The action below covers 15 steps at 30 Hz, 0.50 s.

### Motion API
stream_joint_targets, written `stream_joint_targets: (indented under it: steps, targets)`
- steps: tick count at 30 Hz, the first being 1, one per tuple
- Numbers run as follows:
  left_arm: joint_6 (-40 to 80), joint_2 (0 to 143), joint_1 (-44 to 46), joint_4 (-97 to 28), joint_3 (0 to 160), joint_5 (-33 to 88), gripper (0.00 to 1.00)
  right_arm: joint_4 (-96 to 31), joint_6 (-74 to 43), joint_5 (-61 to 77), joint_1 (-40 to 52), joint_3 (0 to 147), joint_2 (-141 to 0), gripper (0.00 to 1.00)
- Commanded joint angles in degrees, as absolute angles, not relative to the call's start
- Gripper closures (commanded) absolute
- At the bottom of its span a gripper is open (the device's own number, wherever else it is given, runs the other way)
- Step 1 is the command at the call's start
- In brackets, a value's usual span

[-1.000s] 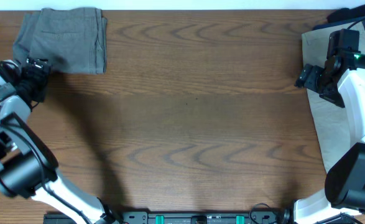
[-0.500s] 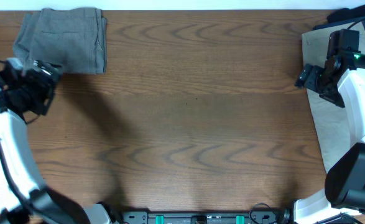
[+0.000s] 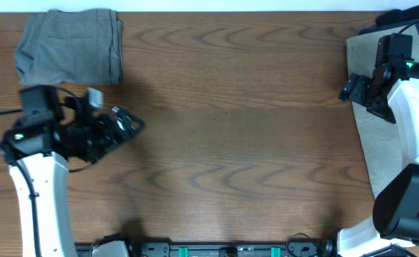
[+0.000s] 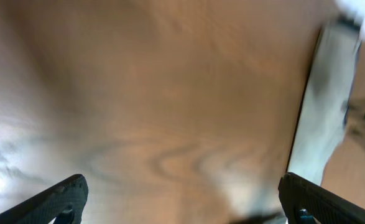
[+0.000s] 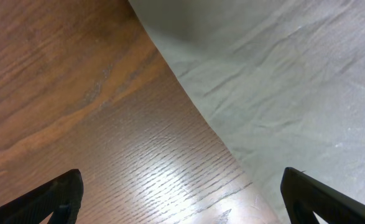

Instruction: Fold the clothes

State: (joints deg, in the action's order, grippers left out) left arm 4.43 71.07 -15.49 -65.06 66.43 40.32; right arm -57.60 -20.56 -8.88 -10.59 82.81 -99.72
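Plainly, the left gripper [image 4: 182, 186] is spread wide with nothing between its fingers; its wrist view is blurred, but only bare wood shows in the gap. From overhead it hangs over the table [image 3: 230, 135] a little below and to the right of the grey shorts [image 3: 70, 46], apart from them. Those lie in the far left corner as a neat, compact rectangle with squared edges, so that pair looks finished and set aside. The right gripper [image 5: 182, 186] is likewise fully open and holds nothing. It hovers over the left edge of the beige shorts [image 5: 281, 74], with wood under one finger and cloth under the other. That garment lies spread flat along the right side of the table, mostly under the right arm, lightly creased, and no fold shows in it. Beyond it, at the far right corner, a dark navy garment [image 3: 409, 14] is bunched, and too little of it shows to tell its shape. By this reading one pair of three is done. The beige pair seems next, since the open fingers sit at its edge, and the navy one is left after that.
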Motion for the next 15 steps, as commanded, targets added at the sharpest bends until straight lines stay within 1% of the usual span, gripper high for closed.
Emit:
stream_joint_targets:
  steps: [1,8,12,15]
  targets:
    - [0.4,68.6,-10.9,-67.3,64.0,37.9,0.02,-57.6,-20.5,-9.6,-10.9,83.4,-98.9,0.01]
    - [1.6,61.1,-0.7,-73.3,62.0,31.4,0.02,-57.6,-20.5,-9.6,-10.9,83.4,-98.9,0.01]
    - [6.7,54.5,3.4,-75.3,62.0,24.6,0.02,-57.6,-20.5,-9.6,-10.9,83.4,-98.9,0.01]
    - [6.7,49.8,5.1,-77.7,62.0,23.3,0.02,-57.6,-20.5,-9.6,-10.9,83.4,-98.9,0.01]
